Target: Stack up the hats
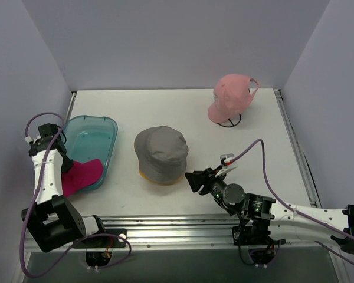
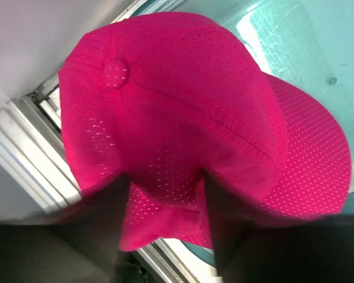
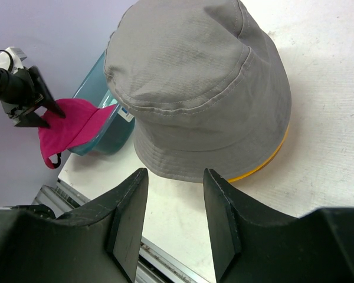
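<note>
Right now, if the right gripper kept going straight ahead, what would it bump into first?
Probably the grey bucket hat, near its brim, which lies over the yellow bucket hat. The right gripper is open and points right at it.

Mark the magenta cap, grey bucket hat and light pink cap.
magenta cap (image 2: pixel 183 135), left wrist view, on its crown
grey bucket hat (image 1: pixel 160 150), top view, on its crown
light pink cap (image 1: pixel 230 94), top view, on its crown

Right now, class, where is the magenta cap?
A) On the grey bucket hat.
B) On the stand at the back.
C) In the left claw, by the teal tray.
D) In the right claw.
C: the left claw pinches the magenta cap at the teal tray.
</note>
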Robot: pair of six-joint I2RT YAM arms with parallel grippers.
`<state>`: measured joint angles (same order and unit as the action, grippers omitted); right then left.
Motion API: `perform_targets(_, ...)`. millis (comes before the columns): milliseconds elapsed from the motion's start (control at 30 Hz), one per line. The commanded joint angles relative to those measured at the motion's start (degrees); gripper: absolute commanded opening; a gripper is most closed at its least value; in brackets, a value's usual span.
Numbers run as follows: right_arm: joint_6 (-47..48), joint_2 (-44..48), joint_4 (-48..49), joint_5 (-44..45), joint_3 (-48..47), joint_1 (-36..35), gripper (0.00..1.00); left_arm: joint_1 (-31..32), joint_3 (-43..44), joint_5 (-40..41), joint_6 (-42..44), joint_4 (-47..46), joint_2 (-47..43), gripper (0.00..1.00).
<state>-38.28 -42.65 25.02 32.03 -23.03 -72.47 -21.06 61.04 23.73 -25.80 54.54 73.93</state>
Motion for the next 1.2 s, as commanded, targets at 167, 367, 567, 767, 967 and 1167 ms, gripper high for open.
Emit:
perform_targets(167,1.5,-1.7,0.1,3.0,-3.7,-0.1,0.39,-1.4,2.3,-8.2,3.0,-4.5,-4.3,0.02)
perform_targets(367,6.5,-11.0,-8.3,5.3,-17.3,0.0,0.41,-1.3,5.8,-14.4,1.7,-6.0,-12.7,0.02)
perform_targets(567,15.6,-24.8,-12.4,6.3,-31.7,1.2,0.42,-1.0,11.4,-22.7,0.0,-7.1,-20.6,0.02)
perform_targets(767,21.2,-35.9,-12.3,3.6,-41.6,3.6,0.43,0.8,16.0,-31.4,-2.5,-7.3,-26.8,0.02)
perform_targets(967,28.5,-44.2,-13.1,2.9,-48.8,5.1,0.43,0.9,14.6,-37.1,-3.8,-9.5,-31.5,0.02)
perform_targets(1167,32.9,-50.7,-14.2,-1.9,-52.8,5.4,0.46,0.9,13.0,-38.0,-4.5,-11.9,-31.9,0.02)
